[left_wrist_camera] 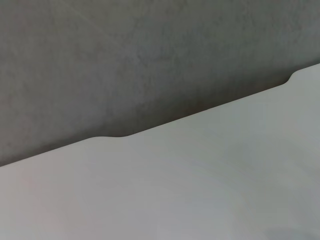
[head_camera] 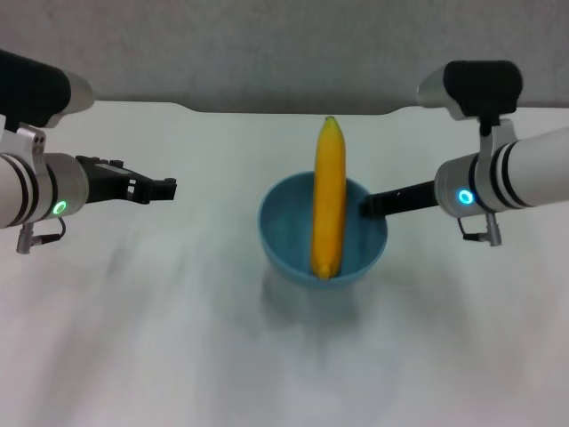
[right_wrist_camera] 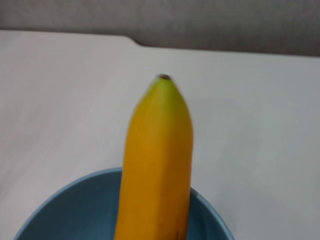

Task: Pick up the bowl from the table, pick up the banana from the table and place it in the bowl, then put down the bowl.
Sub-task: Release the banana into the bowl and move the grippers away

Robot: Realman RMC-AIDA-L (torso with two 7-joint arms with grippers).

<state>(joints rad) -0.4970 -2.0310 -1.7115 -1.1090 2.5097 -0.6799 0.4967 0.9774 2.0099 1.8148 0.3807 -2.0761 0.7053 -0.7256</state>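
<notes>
at the bowl (head_camera: 289, 258) rim, right fingers (head_camera: 366, 208); banana (head_camera: 327, 200) inside

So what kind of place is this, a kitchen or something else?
Probably a lab or test bench, not a kitchen: a plain white table against a bare grey wall, with just a blue bowl and a banana set between two robot arms.

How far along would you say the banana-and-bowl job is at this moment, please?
Done: the banana already lies in the bowl, its far end sticking out over the rim. In hand: the right gripper is at the bowl's rim on the robot's right, apparently holding it. Left: whether the bowl rests on the table is unclear, so setting down and release may remain. The left gripper hovers empty, apart.
</notes>
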